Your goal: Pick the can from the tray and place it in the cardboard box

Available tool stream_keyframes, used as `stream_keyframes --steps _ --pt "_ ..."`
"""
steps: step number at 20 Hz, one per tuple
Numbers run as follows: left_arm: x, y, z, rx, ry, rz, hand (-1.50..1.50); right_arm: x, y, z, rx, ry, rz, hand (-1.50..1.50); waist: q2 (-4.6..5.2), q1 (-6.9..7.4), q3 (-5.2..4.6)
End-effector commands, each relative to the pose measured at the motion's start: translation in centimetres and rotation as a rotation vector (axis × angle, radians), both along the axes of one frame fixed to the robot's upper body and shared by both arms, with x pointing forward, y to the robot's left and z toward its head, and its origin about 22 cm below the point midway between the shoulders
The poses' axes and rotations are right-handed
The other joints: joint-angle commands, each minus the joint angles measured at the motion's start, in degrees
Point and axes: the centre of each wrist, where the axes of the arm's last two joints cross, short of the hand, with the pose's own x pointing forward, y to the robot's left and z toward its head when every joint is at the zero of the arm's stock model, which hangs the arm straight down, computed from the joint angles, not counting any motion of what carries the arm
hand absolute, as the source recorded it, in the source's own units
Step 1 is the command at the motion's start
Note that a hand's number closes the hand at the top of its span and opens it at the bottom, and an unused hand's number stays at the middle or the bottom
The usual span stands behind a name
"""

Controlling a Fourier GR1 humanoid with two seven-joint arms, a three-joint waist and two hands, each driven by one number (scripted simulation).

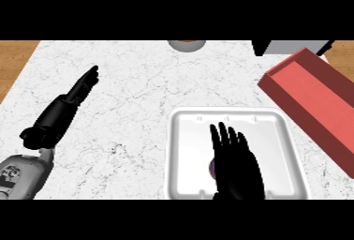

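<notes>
A white tray lies on the marble counter at the lower right. My right hand hovers over its middle, fingers straight and pointing away from me, open. Just under the palm's left edge a small dark reddish sliver of the can shows; the hand hides the remainder. A long red open-topped box sits at the right, tilted diagonally, a little beyond the tray. My left hand rests open at the left of the counter, fingers pointing up and away.
A round greyish object peeks in at the counter's far edge. A grey and black item stands at the far right corner. Wooden floor shows at both far sides past the counter's edges.
</notes>
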Motion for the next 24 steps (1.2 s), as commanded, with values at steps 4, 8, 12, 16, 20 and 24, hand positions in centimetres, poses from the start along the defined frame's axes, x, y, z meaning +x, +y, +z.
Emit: stream_keyframes --steps 4,8,12,16,20,24 --pt "-0.1 -0.4 0.3 -0.001 0.005 0.012 0.0 0.6 1.7 -2.0 -0.178 0.093 -0.186 -1.5 -0.02 -0.38 0.1" --pt "-1.1 -0.5 -0.7 -0.023 -0.006 0.008 0.0 2.1 0.6 -1.3 -0.18 0.096 -0.204 -1.5 -0.01 -0.37 0.1" --pt "-0.3 0.0 -1.8 -0.015 0.012 0.015 0.0 0.7 2.8 -2.1 -0.152 0.113 -0.167 -1.5 0.1 -0.58 0.1" --pt "-1.0 0.2 0.0 -0.012 -0.014 0.006 0.0 0.5 2.3 -3.2 -0.143 0.136 -0.169 -1.5 0.0 -0.32 0.14" --pt "-0.2 0.6 -0.8 -0.006 -0.006 0.015 0.0 2.2 0.5 -4.8 -0.195 0.151 -0.204 -1.5 0.18 -0.58 0.12" --pt "0.2 0.8 -0.1 -0.002 -0.006 0.004 0.0 2.8 1.2 -6.6 -0.214 0.135 -0.237 -1.5 0.21 -0.28 0.15"
